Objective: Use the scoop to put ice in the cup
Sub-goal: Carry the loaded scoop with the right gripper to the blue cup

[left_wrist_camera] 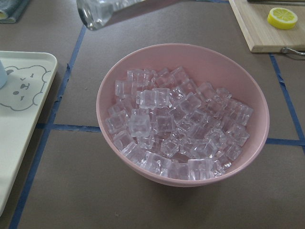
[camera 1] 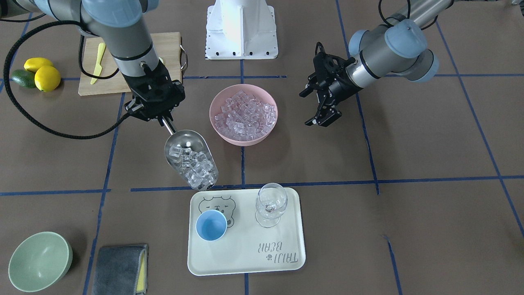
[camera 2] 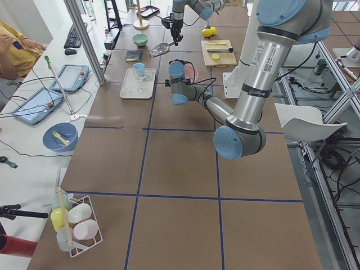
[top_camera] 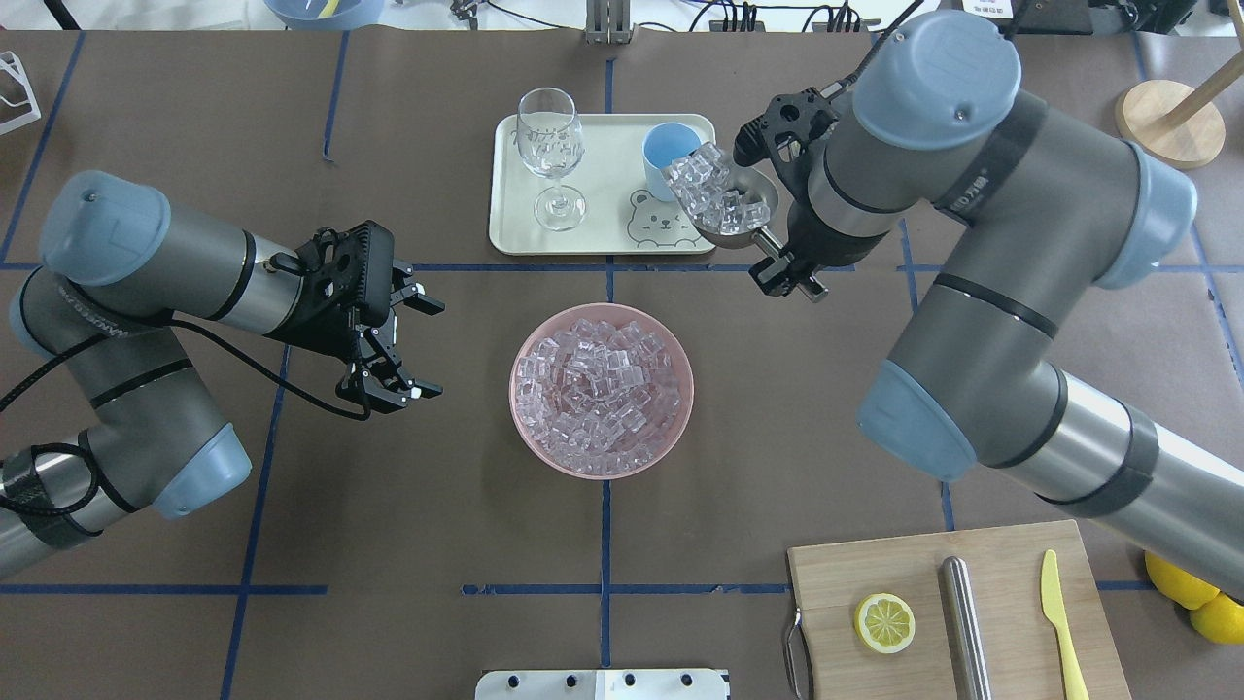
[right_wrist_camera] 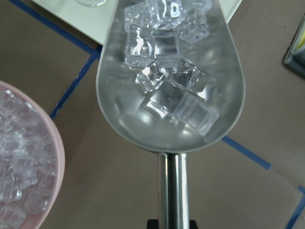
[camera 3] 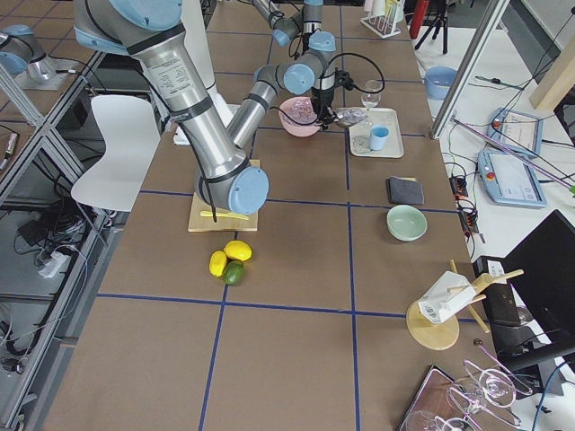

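Note:
My right gripper (camera 1: 163,120) is shut on the thin handle of the steel scoop (camera 1: 190,160). It holds the scoop in the air, tilted mouth-down toward the tray (camera 1: 245,256). The scoop holds several ice cubes (right_wrist_camera: 167,76) that lie toward its open end. That end hangs still short of the light-blue cup (top_camera: 669,150), which stands empty on the tray (top_camera: 607,136). The cup (camera 1: 211,225) also shows in the front view. A pink bowl (top_camera: 671,428) heaped with ice (top_camera: 598,389) sits mid-table. My left gripper (top_camera: 428,350) is open and empty, left of the bowl.
A clear wine glass (camera 1: 270,205) stands on the tray beside the cup. A cutting board (top_camera: 875,574) holds a lemon half, a steel cylinder and a yellow knife. Lemons (camera 1: 46,76), a green bowl (camera 1: 40,261) and a grey cloth (camera 1: 119,270) lie on my right side.

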